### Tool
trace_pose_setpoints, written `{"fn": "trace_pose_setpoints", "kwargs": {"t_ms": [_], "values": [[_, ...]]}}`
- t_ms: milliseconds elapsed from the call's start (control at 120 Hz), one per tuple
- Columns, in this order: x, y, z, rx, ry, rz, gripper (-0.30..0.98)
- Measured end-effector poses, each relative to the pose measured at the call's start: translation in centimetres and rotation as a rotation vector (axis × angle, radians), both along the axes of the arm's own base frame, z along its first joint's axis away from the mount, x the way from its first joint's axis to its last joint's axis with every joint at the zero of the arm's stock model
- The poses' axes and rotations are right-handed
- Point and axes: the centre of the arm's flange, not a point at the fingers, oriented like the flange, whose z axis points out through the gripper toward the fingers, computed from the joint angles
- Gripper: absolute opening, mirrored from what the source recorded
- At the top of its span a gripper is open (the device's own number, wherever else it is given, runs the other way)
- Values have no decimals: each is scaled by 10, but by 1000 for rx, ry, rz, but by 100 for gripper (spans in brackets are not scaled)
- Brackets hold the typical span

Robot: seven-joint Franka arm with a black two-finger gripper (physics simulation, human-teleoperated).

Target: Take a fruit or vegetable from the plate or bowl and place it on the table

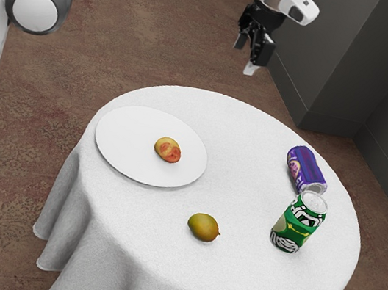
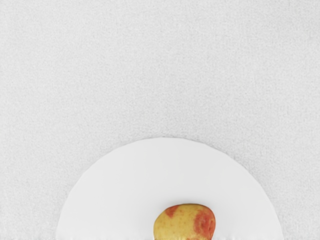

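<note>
Spread, empty gripper (image 1: 247, 56) above table (image 1: 209, 101), red-yellow fruit (image 1: 168, 149) on plate (image 1: 122, 152), green fruit (image 1: 203, 227) off it, upright green can (image 1: 298, 223) and toppled purple can (image 1: 305, 168) near edge, bare cloth (image 1: 243, 161) mid-table

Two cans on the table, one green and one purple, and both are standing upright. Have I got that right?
Not quite: the exterior view shows the purple can lying on its side. The green can does stand upright, and both are on the table.
</note>
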Motion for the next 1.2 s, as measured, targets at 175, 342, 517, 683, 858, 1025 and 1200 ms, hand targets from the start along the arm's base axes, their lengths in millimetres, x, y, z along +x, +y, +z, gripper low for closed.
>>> {"fn": "trace_pose_setpoints", "kwargs": {"t_ms": [175,342,517,683,858,1025,1200], "values": [[-7,-2,16,6,-20,-2,69],[-69,-50,123,58,-215,-87,69],[-11,-15,48,106,-50,-6,69],[31,4,-12,73,26,18,69],[44,-6,-25,48,13,-9,69],[-31,-27,-68,-36,84,-82,69],[-80,-26,-126,-58,76,-100,69]]}}
